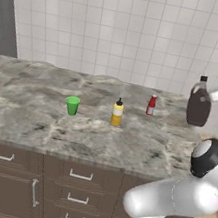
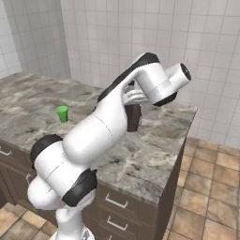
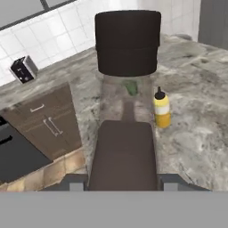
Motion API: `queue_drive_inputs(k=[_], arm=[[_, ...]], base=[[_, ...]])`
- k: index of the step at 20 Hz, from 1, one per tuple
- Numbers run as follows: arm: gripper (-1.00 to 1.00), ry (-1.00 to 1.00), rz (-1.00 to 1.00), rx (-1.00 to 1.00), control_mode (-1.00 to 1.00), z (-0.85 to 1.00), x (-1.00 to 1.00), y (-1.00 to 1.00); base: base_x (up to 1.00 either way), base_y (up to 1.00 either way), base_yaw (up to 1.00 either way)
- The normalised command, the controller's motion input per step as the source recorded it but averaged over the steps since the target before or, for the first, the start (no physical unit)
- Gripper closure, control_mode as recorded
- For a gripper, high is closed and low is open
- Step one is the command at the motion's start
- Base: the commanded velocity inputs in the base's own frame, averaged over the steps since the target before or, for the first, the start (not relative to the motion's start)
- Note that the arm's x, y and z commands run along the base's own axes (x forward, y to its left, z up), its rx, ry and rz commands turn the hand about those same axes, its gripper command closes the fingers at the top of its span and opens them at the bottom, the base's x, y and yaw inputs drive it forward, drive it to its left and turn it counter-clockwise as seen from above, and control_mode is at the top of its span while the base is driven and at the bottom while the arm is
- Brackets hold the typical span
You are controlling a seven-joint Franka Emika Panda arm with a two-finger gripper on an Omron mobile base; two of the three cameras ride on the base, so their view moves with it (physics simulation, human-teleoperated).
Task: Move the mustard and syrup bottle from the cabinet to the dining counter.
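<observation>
My gripper (image 1: 216, 93) is shut on the upper body of the syrup bottle (image 1: 199, 105), a dark brown bottle held upright over the right end of the dining counter (image 1: 38, 119). Whether its base touches the stone I cannot tell. In the hand view the syrup bottle (image 3: 124, 151) runs up the middle, its dark cap (image 3: 128, 42) at the top. The mustard (image 1: 117, 112) stands upright on the counter, left of the syrup bottle and apart from it; the hand view shows the mustard (image 3: 162, 108) beside the bottle's neck. The cabinet is out of view.
A small red bottle (image 1: 152, 105) stands between mustard and syrup bottle, nearer the tiled wall. A green cup (image 1: 72, 105) sits left of the mustard. Drawers (image 1: 81, 176) lie under the counter. Tiled floor (image 2: 211, 187) lies past the counter's right end.
</observation>
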Motion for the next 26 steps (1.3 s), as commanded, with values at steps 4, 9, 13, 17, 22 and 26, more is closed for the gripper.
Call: queue_drive_inputs(k=[4, 9, 13, 17, 22, 26], arm=[[1.0, -0.02, 0.48, 0.01, -1.0, -0.7, 0.5, -0.11], [1.0, -0.14, 0.34, 0.1, -1.0, -0.66, 0.25, -0.07], [1.0, -0.19, 0.22, 0.18, -1.0, -0.6, 0.1, -0.01], [1.0, -0.22, 0.09, 0.23, -1.0, -0.43, 0.15, 0.0], [1.0, -0.27, 0.01, 0.17, -1.0, -0.27, 0.18, 0.0], [1.0, -0.23, -0.01, 0.02, -1.0, -0.29, 0.02, 0.0]], base=[[0.0, 0.0, 0.0], [0.0, 0.0, 0.0], [0.0, 0.0, 0.0], [0.0, 0.0, 0.0], [0.0, 0.0, 0.0], [0.0, 0.0, 0.0]])
